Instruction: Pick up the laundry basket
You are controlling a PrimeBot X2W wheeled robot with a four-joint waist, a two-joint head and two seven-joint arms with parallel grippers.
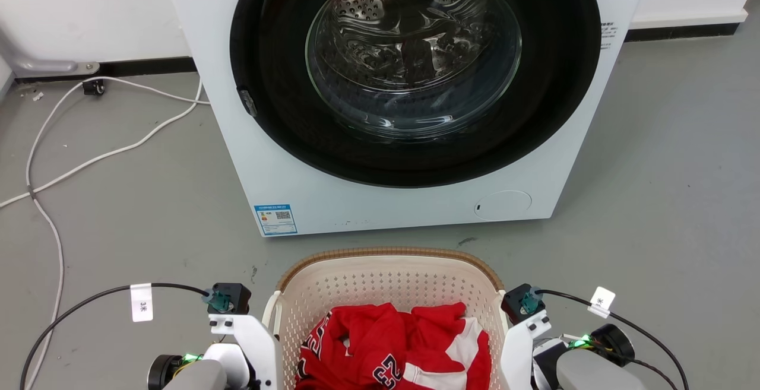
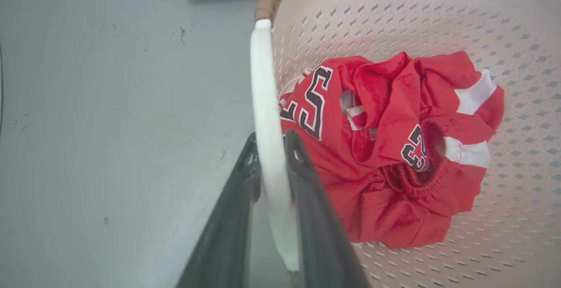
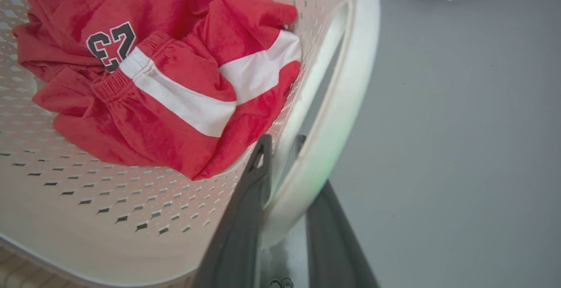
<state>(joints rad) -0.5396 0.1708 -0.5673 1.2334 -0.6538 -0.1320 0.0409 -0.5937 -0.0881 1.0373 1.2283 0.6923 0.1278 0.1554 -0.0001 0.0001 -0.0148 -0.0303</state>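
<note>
1. In the head view, the laundry basket point(image 1: 380, 254) sits at bottom centre of the frame on the grey floor point(image 1: 653, 200). It is just in front of the washer point(image 1: 285, 164), whose door looks closed. We cannot tell whether the basket's base has left the floor.
2. A red garment point(image 1: 404, 342) lies crumpled inside the basket. The load looks light and soft, so we judge it unlikely to shift much.
3. The left arm point(image 1: 249, 336) and right arm point(image 1: 522, 336) flank the basket at lower left and lower right, one per handle. We judge this symmetric placement is meant to keep the basket level when raised.
4. In the left wrist view, the left gripper point(image 2: 271, 141) straddles the left handle point(image 2: 263, 82) at centre frame. The jaws are narrow, one dark finger on each face of the white band, and appear clamped on it.
5. In the right wrist view, the right gripper point(image 3: 282, 141) stands at lower centre across the right handle point(image 3: 350, 82). One finger is inside the loop and one outside. The jaws are narrow and seem to pinch the band, though the outer contact is partly hidden.
6. Our judgement of the step: both grasps look set and the lift is next. Both arms should rise together, because uneven motion could tilt the basket or let a thin handle slide between the fingers.
</note>
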